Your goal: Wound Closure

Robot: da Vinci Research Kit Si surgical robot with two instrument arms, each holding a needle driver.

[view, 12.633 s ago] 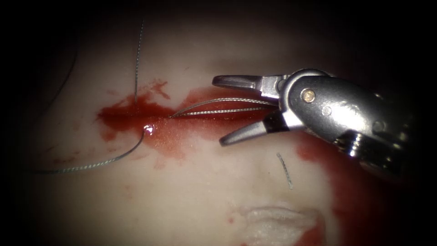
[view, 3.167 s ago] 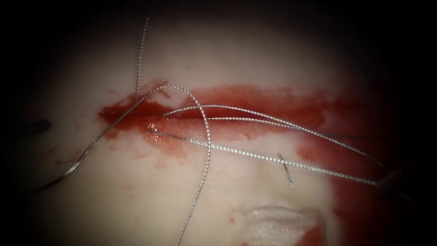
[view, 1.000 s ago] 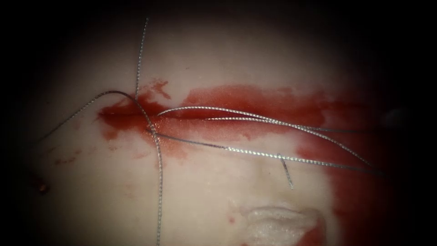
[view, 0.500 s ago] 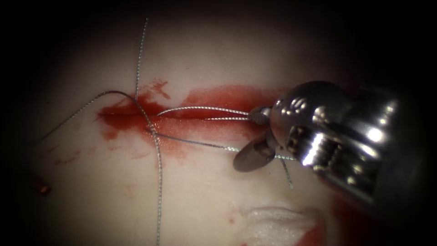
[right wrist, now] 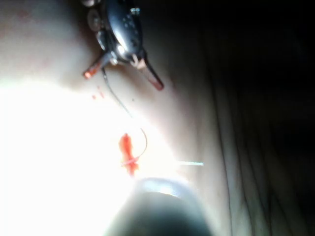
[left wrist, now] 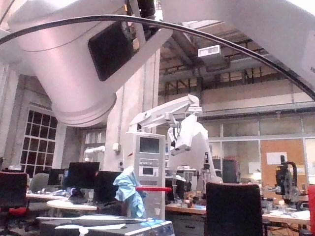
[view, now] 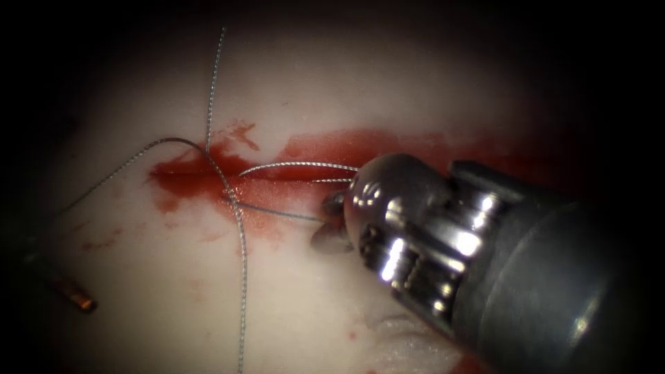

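My right claw (view: 331,220) gapes, its metal jaws straddling the braided thread (view: 239,228) beside the glossy red cut (view: 277,190); my left claw (right wrist: 123,69) is splayed, holding nothing.

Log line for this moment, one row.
right tool: jaws open at thread, holding nothing | left tool: hold unclear | needle: cannot tell | thread crosses cut in tissue
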